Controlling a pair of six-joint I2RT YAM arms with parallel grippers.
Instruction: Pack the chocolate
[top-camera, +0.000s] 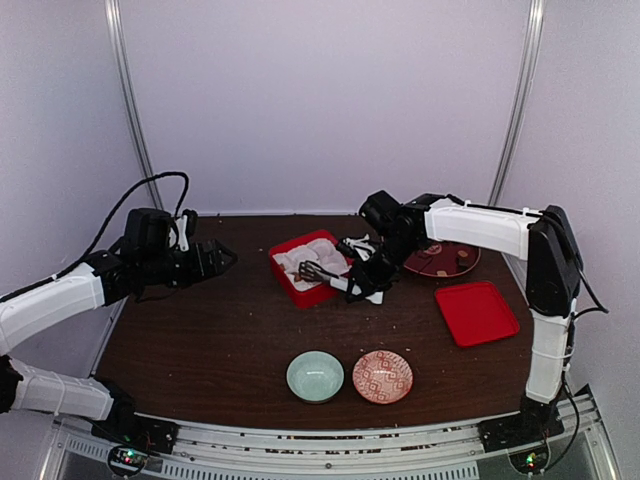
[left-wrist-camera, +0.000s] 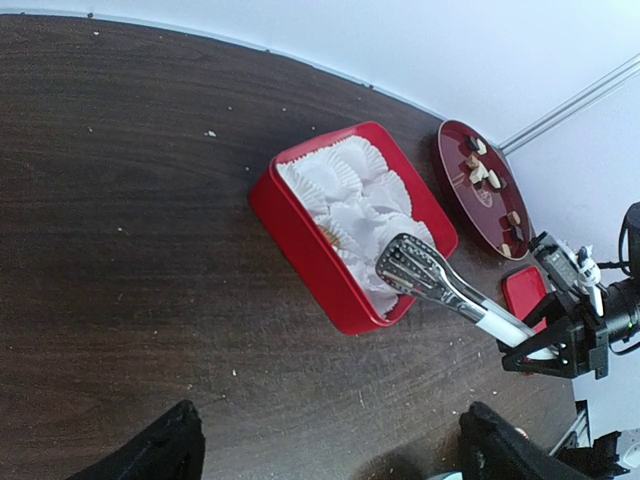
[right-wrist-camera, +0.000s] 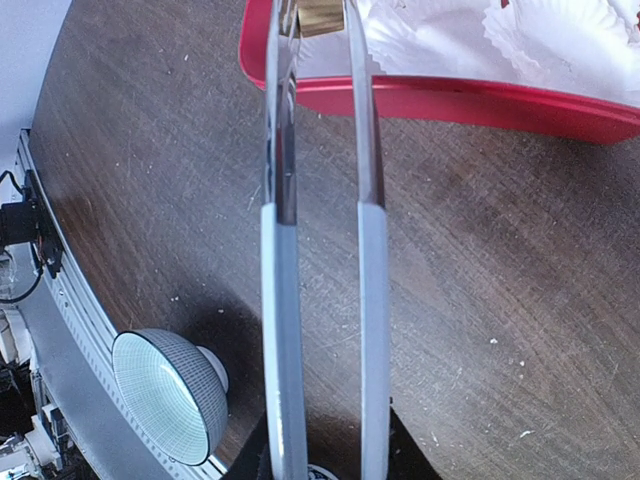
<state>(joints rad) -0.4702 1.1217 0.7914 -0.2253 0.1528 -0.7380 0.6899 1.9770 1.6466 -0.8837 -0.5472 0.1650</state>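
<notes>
My right gripper (top-camera: 367, 280) (right-wrist-camera: 325, 465) is shut on the white handles of the slim silver tongs (top-camera: 322, 273) (left-wrist-camera: 432, 280) (right-wrist-camera: 285, 150). The tong tips pinch a tan chocolate (right-wrist-camera: 320, 15) just over the near end of the red box (top-camera: 310, 295) (left-wrist-camera: 310, 250) (right-wrist-camera: 450, 100), which is lined with white crinkled paper cups (left-wrist-camera: 345, 180) (right-wrist-camera: 560, 30). Several more chocolate pieces (left-wrist-camera: 482, 172) lie on the dark red plate (top-camera: 420, 262) (left-wrist-camera: 465, 200) behind the right arm. My left gripper (top-camera: 215, 258) (left-wrist-camera: 325, 455) hovers open and empty over the table, left of the box.
A flat red lid (top-camera: 477, 312) lies at the right. A pale green bowl (top-camera: 315, 376) (right-wrist-camera: 165, 395) and a red patterned bowl (top-camera: 382, 376) stand near the front edge. Bare dark wood lies between my left gripper and the box.
</notes>
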